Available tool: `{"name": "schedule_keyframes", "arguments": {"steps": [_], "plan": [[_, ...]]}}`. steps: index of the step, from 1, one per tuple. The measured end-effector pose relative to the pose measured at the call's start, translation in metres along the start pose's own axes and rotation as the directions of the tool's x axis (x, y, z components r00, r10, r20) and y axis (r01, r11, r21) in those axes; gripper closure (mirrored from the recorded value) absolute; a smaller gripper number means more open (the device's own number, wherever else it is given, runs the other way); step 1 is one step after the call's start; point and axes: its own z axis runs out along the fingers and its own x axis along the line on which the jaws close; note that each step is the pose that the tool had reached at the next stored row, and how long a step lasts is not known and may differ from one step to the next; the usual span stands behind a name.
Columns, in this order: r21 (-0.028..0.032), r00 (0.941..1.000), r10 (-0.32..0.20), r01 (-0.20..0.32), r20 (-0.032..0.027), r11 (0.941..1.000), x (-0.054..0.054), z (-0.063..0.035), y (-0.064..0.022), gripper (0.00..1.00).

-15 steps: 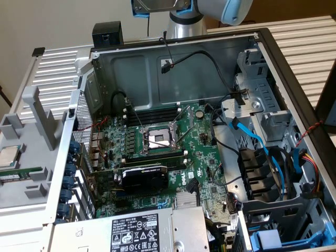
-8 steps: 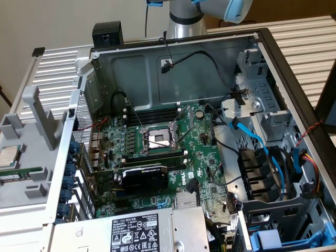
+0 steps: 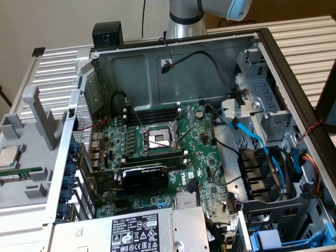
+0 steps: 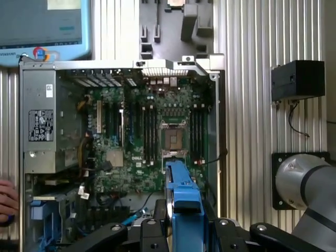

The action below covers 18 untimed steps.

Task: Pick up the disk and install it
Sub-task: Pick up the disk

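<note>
Clamped between the black fingers point(image 4: 157, 223) of the claw point(image 4: 184, 226) is the disk point(image 4: 182, 184). It is seen edge-on in its bright blue carrier and points out over the open computer case point(image 4: 218, 131). The jaws press on both of its long sides. In the wrist view its far end shows against the motherboard point(image 4: 136, 142), just short of the empty processor socket point(image 4: 174, 137). A person's hand point(image 4: 5, 202) sits just beside the case wall, near the grey power supply point(image 4: 44, 123).

In the exterior view, take the processor socket point(image 3: 157, 139) as the centre of the dial. The black graphics card point(image 3: 144, 176) lies close at six o'clock, with the labelled power supply point(image 3: 142, 231) beyond it. The drive cage with its blue cable point(image 3: 257, 142) is at three o'clock. A grey tray point(image 3: 31, 131) stands outside the case at nine, and a small silver chip point(image 3: 9, 156) rests on it. A black box point(image 3: 107, 32) perches at eleven, and the robot arm point(image 3: 184, 16) comes in at twelve.
</note>
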Motion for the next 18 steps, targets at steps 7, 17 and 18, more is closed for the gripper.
{"name": "schedule_keyframes", "arguments": {"steps": [7, 17, 18], "plan": [[0.0, 1.0, 0.001, -0.001, -0.0001, 1.0, 0.017, -0.0019, -0.0006, 0.64], [0.0, 1.0, 0.004, -0.004, 0.0003, 1.0, 0.045, -0.0018, -0.0017, 0.64], [-0.0001, 1.0, 0.004, -0.004, 0.0002, 1.0, 0.047, -0.0016, -0.002, 0.64]]}}
